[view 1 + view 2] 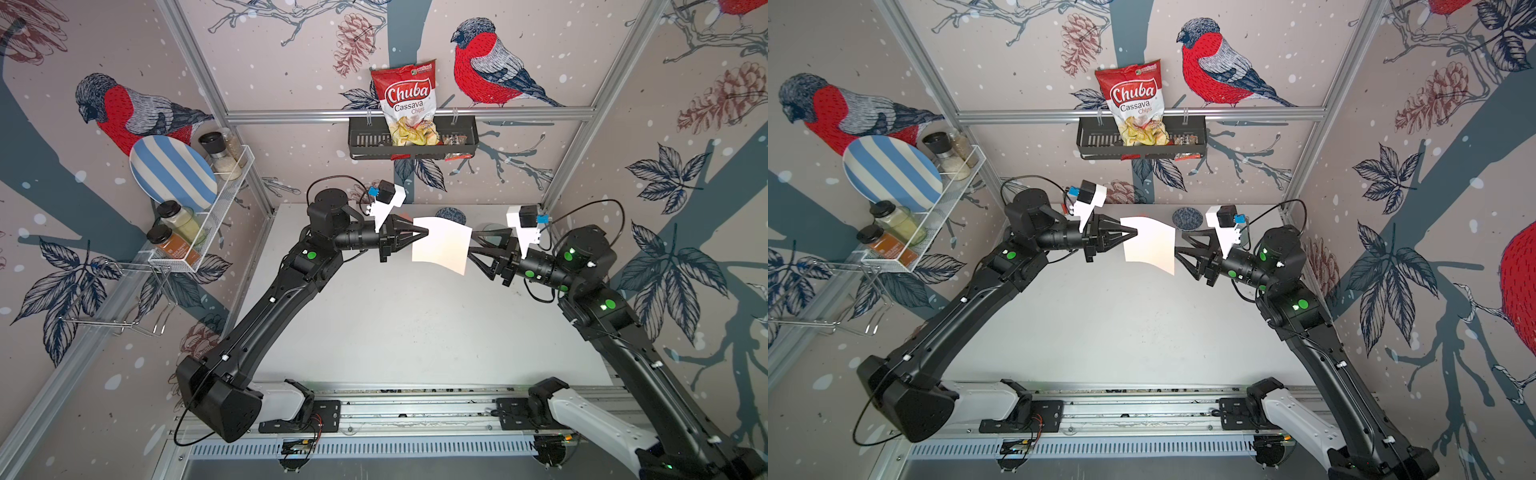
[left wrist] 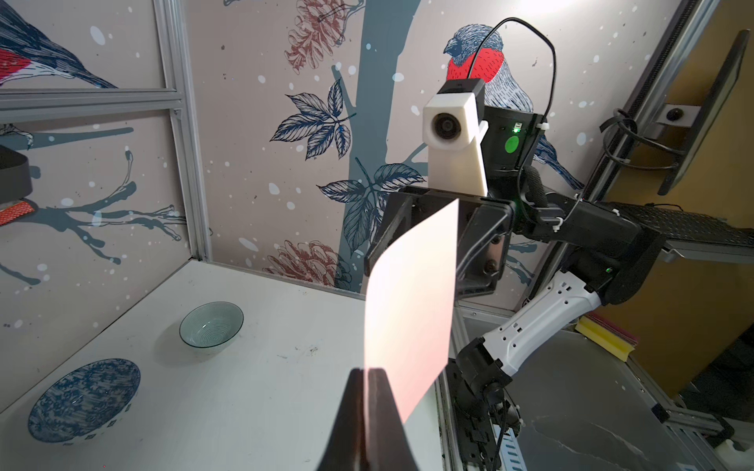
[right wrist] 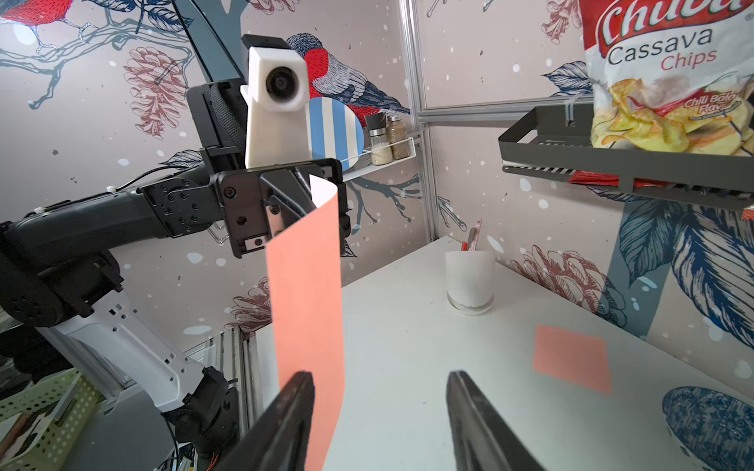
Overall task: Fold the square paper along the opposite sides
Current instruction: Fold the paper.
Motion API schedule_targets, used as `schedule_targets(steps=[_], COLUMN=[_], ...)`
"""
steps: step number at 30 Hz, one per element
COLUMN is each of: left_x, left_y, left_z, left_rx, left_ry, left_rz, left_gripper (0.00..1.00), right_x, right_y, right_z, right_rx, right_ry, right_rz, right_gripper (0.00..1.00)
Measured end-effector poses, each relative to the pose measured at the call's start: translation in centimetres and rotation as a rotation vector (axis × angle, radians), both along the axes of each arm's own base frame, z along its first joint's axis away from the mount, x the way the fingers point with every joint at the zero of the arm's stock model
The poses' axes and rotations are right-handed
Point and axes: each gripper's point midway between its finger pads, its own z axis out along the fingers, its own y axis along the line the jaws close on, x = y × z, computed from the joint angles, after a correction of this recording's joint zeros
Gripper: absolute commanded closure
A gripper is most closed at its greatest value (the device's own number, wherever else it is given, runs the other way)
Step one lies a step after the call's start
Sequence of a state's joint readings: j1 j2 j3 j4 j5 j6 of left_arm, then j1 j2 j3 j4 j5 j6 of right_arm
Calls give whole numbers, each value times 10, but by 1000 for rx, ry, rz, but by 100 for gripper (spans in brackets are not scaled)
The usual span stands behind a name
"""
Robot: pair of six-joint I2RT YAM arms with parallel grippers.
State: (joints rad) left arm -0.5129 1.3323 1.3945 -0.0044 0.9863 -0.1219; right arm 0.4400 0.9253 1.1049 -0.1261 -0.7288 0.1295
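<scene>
The paper (image 1: pixel 441 245) looks thin and matt, the chips bag (image 1: pixel 407 99) glossy plastic, the tabletop (image 1: pixel 415 332) smooth white.

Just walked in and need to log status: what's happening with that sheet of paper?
The left pincer is shut on one edge of the square paper, holding it in the air above the table. The right pincer is open at the opposite edge, not gripping it. No fold yet; the sheet only curves.
</scene>
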Motion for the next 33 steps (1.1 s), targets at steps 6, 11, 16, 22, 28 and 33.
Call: schedule_targets(steps=[6,11,16,22,28,33], left_x=[7,8,10,11,10,4], left_y=[1,2,3,3,3,2], left_z=[-2,-1,-3,-5,-5,-11], left_rx=[6,7,19,23,24,23], left_ry=[-9,-20,-16,-18,-17,7], left_rz=[39,52,72,73,69,34], left_gripper=[100,100,100,100,100,100], right_x=[-1,-7,-10,-10,-7,-4], right_y=[16,30,40,51,58,63], right_z=[-2,1,3,1,-2,-6], right_rx=[-8,-11,-20,-31,-42,-56], right_ry=[16,16,1,9,16,15], right_rz=[54,102,121,143,147,150], right_gripper=[43,43,43,43,43,42])
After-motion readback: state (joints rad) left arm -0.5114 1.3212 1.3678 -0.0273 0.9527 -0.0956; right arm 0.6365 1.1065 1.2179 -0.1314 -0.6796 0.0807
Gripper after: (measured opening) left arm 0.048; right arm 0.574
